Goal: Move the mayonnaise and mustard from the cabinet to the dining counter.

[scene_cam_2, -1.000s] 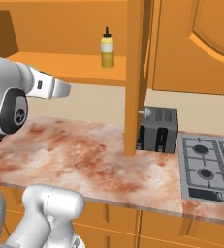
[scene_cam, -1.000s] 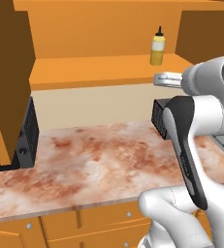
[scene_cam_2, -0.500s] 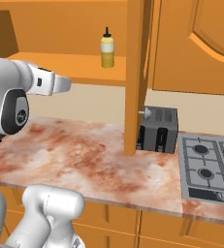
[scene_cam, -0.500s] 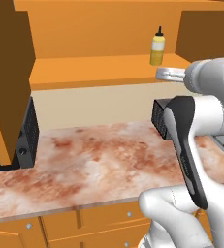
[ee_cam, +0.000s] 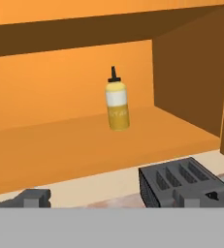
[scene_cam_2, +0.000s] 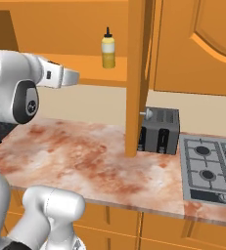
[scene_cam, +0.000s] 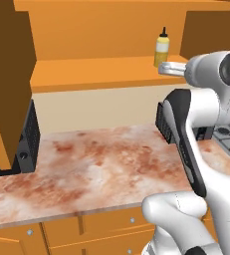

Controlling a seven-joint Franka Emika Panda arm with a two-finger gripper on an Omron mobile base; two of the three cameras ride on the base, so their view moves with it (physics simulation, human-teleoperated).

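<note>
The mustard stands upright on the orange shelf of the open cabinet, near its right wall. My gripper hangs in front of the shelf's edge, level with it and short of the bottle. It is open, and nothing sits between its widely spread fingertips. The mayonnaise and the dining counter are out of view.
Below the cabinet runs a marbled wall counter with a dark toaster and a gas stove. One cabinet door stands open edge-on right of the mustard, another at the left. A dark appliance sits under it.
My hand has risen and moved a little toward the cabinet shelf and the mustard. The jaws stay open and the bottle has not moved.
</note>
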